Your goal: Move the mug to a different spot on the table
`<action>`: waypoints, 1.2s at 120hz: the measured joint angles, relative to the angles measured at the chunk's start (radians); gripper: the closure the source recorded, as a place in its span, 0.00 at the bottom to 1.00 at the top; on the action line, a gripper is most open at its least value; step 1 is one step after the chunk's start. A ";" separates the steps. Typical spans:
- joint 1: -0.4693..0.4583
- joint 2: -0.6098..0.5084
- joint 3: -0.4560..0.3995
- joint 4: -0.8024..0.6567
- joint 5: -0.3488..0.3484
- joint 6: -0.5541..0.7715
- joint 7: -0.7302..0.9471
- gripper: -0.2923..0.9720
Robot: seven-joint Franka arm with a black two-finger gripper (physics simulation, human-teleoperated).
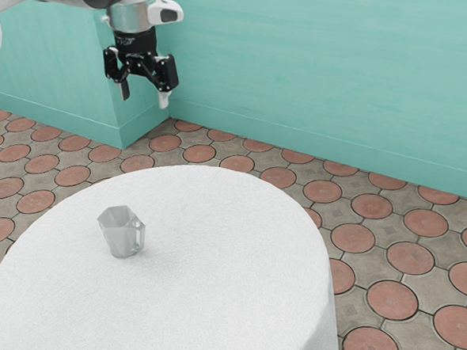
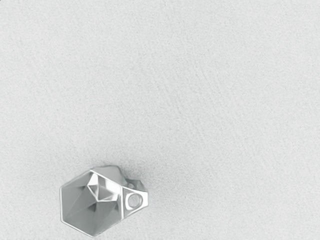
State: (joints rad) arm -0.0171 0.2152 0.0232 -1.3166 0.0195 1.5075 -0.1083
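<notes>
A small grey faceted mug [image 1: 121, 231] stands upright on the round white table [image 1: 226, 301], toward the exterior view's left, its handle turned to that view's right. My black gripper [image 1: 144, 96] hangs high above the table, well over the mug, open with nothing between its fingers. From above, in the wrist view, the mug [image 2: 97, 206] shows its hexagonal rim and hollow inside, the handle sticking out sideways, on the white tablecloth [image 2: 200, 90].
The table's cloth hangs over its round edge. Around it lies a floor of brown round tiles [image 1: 403, 257], and a teal wall [image 1: 328, 62] with a jutting corner stands behind.
</notes>
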 joint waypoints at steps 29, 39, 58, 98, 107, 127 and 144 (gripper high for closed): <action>0.000 -0.026 0.041 -0.002 -0.012 0.000 -0.051 0.23; -0.003 -0.069 0.034 -0.047 -0.023 0.019 -0.160 0.23; -0.006 -0.127 0.023 -0.279 -0.038 0.131 -0.398 0.23; -0.007 -0.050 0.016 -0.452 -0.047 0.381 -0.790 0.23; -0.007 -0.049 0.016 -0.495 -0.049 0.441 -0.873 0.23; -0.006 -0.066 0.022 -0.622 -0.051 0.593 -1.025 0.23; -0.006 -0.080 0.025 -0.695 -0.049 0.675 -1.158 0.23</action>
State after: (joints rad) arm -0.0228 0.1356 0.0485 -2.0119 -0.0293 2.1827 -1.2666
